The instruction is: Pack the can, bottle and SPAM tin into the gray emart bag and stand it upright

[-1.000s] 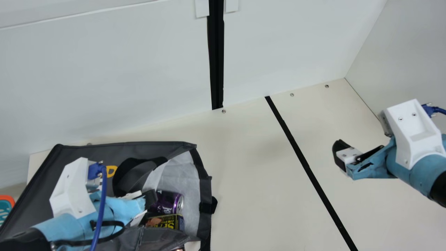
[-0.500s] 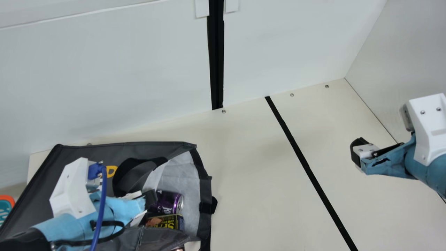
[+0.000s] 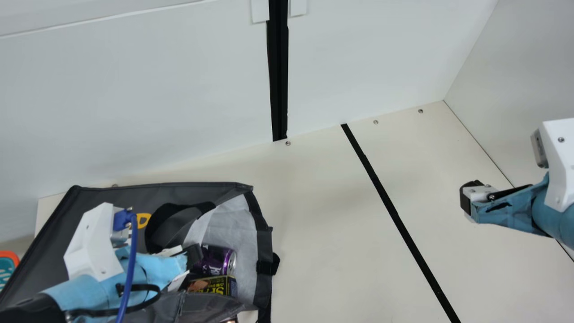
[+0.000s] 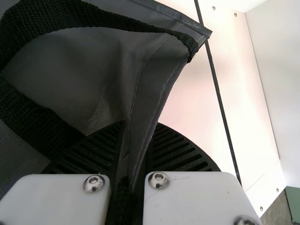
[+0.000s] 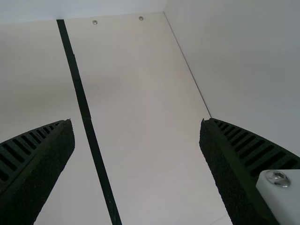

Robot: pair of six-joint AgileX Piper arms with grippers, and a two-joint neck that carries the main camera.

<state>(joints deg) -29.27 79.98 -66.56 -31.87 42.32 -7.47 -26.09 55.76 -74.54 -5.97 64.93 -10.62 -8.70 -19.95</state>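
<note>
Found the gray emart bag (image 3: pixel 107 193) lying on its side on the cream table (image 3: pixel 336 211), with its far edge near the foot of the back wall (image 3: pixel 157 98) and its mouth facing mid-table. Noted an open stretch from the mouth across to the right gripper (image 3: pixel 469 196), crossed by a black strip (image 3: pixel 389 204). Less room on that gripper's other flank, near the side wall (image 3: pixel 520 89).

Can make out the purple can (image 3: pixel 217 260) inside the mouth, just beside the SPAM tin (image 3: pixel 213 285), with the tin's lower part hidden behind a gray fold. Cannot identify the reddish bit at the bottom edge (image 3: pixel 231 320), or place the bottle. Cut off at the left: an orange-and-teal object (image 3: pixel 8 264).

Logged the left gripper (image 3: pixel 193 258) at the mouth near the can, closed on a folded gray hem of the bag. Logged the right gripper (image 5: pixel 137 136) as wide open over the table.
</note>
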